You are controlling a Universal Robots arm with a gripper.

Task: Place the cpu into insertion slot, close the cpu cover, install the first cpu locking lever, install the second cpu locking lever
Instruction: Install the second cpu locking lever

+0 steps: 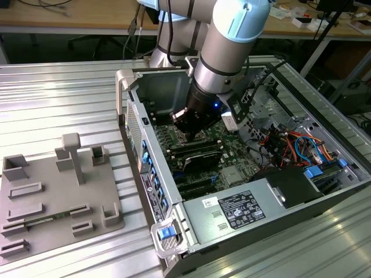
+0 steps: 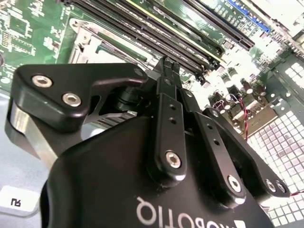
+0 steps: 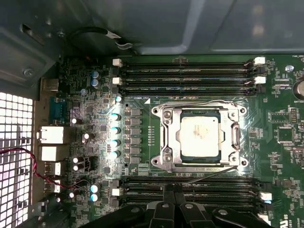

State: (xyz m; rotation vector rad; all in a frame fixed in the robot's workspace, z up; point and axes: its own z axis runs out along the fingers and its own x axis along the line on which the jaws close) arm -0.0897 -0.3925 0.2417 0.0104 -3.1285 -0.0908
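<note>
My gripper [image 3: 173,192] is down inside the open computer case [image 1: 174,191], fingers pressed together with nothing between them. In the first wrist view the tips sit over the memory slots [image 3: 190,187] just beside the insertion slot [image 3: 166,156], not touching the socket hardware as far as I can see. The second wrist view shows the same: fingertips [image 2: 167,66] meeting at a point above the board.

The cpu [image 3: 200,137] is seated flat in the insertion slot, metal top showing through the window of the cpu cover [image 3: 233,135], which lies down over it. So I judge placement and cover closing done.

Levers: thin wire arms run along two sides of the socket; one locking lever [image 3: 209,175] near the gripper looks angled slightly off the frame, so I'd say not latched. Can't confirm the other.

Grey parts tray [image 1: 58,197] sits on the surface [image 1: 52,98], well apart from the case.
</note>
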